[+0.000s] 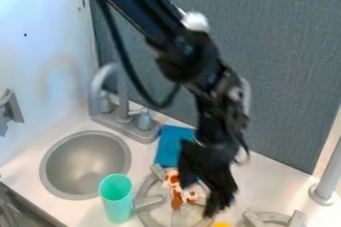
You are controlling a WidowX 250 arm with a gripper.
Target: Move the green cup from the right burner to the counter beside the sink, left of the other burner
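Arm (136,4) and gripper (201,196): black; one white patch on the arm. Cup (118,201): mint green. Sink (86,164) and faucet (122,94): grey. Flat piece (172,146) beyond the near stove ring (144,187): blue. Item (177,196) by the gripper: white, blotched reddish brown. Counter (20,171): white. Far panel (286,71): blue-grey, finely streaked.

Round sink (85,160), grey faucet (123,102), blue-grey panel (290,71)

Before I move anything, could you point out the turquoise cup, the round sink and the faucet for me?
Turquoise cup (118,208): camera view, on its outer side.
Round sink (86,157): camera view, on its inner wall.
Faucet (122,99): camera view, on its upright pipe.
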